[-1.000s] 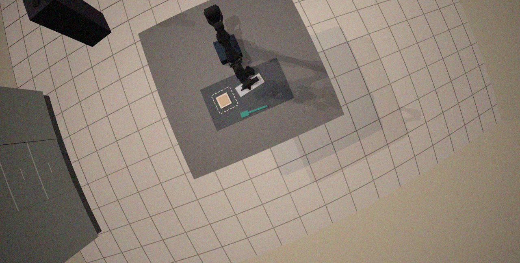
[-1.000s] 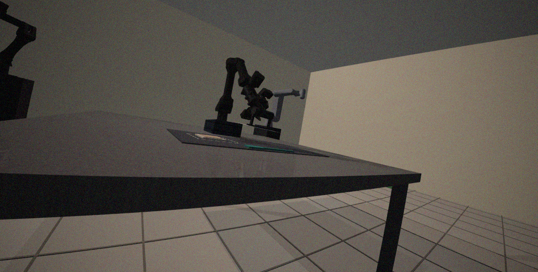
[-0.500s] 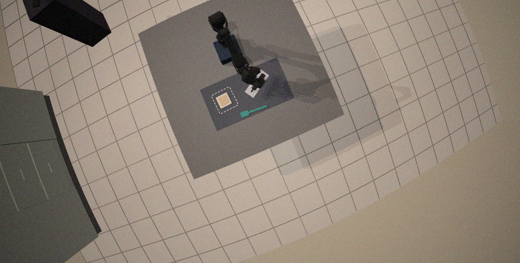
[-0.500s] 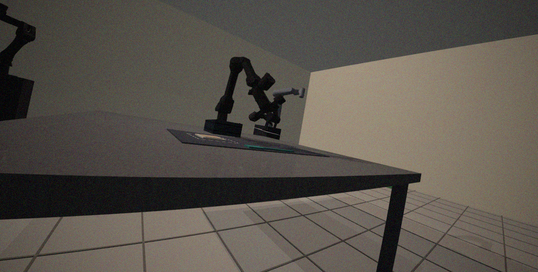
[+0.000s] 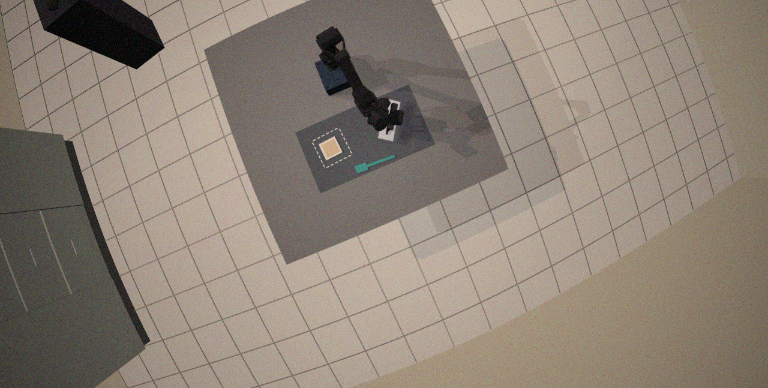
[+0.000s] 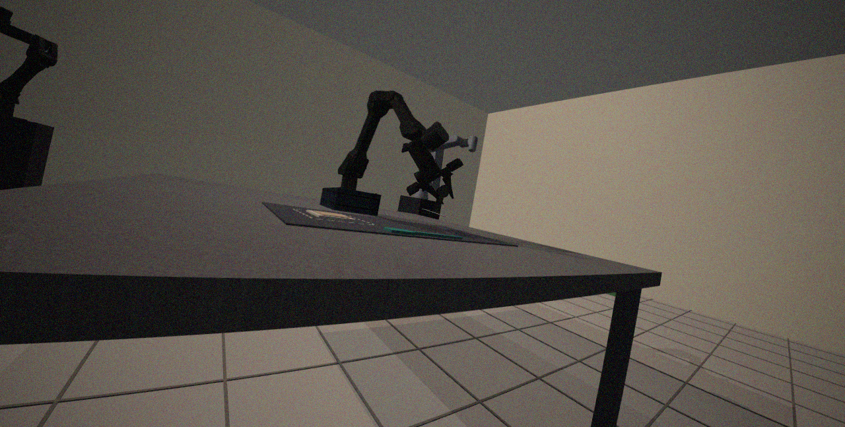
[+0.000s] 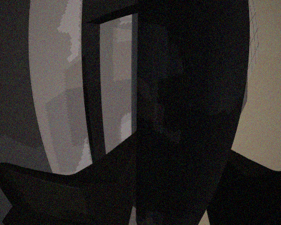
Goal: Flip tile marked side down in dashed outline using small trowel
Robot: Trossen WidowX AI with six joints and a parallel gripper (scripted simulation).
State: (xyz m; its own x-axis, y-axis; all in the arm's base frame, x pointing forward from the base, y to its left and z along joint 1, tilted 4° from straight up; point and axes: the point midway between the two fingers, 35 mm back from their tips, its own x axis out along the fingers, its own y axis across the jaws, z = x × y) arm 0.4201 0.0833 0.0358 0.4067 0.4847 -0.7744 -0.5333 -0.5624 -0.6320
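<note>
My gripper (image 5: 393,116) (image 6: 441,190) is shut on the dark handle of the trowel. The trowel's pale rectangular blade (image 5: 386,135) (image 7: 57,94) hangs above the right part of the dark mat (image 5: 335,179) (image 6: 280,212); in the exterior view it is edge-on, a thin pale line. In the wrist view the handle and fingers hide much of the blade. The square tile (image 5: 330,147) (image 6: 329,215) lies flat inside the dashed outline (image 5: 339,128), left of the trowel. Its upper face is tan with a pale border; I cannot tell whether that is the marked side.
A teal spatula-like tool (image 5: 361,167) (image 6: 422,233) lies on the mat's front part, handle to the right. The arm's dark blue base block (image 5: 336,86) (image 6: 349,200) stands behind the mat on the grey table (image 5: 257,133) (image 6: 177,241). Another arm on a black block (image 5: 102,31) stands off to the left.
</note>
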